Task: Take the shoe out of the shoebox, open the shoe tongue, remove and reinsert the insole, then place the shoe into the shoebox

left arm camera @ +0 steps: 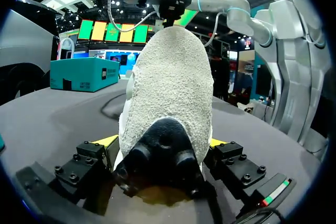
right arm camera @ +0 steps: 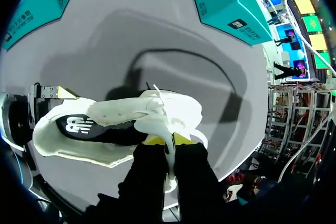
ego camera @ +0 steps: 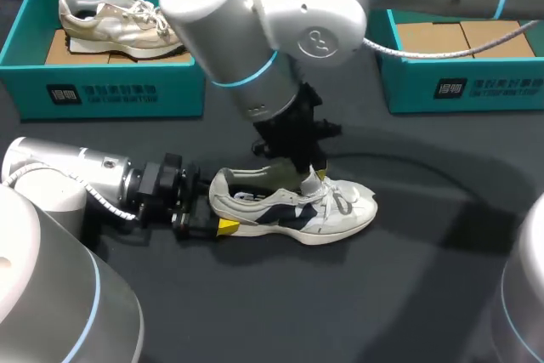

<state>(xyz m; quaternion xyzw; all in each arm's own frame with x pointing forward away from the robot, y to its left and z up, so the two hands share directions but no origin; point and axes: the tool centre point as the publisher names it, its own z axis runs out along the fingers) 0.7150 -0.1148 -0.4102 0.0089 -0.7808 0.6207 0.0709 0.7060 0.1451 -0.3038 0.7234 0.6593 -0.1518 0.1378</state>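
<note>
Far beyond your left tool (ego camera: 219, 210), the left box (ego camera: 102, 91) holds a second shoe (ego camera: 115, 21). The left tool itself sits low over the worktop (ego camera: 408, 295). Its fingers are spread just as wide as the heel of the shoe (ego camera: 293, 210) and press on it from both sides, so you are gripping the heel.

The shoe stands upright on its sole on the worktop. Its long axis runs straight out from the left tool. The heel is between that tool's fingers and the toe points away from it, to your right.

Your right tool (right arm camera: 168, 140) comes down from above onto the shoe's opening, just ahead of the laces. Its yellow tips are almost together, pinching the white tongue (right arm camera: 164, 129) between them. The toe reaches a little past this tool.

The right box (ego camera: 476, 82) stands well apart, beyond the right tool, with only brown card showing inside.
</note>
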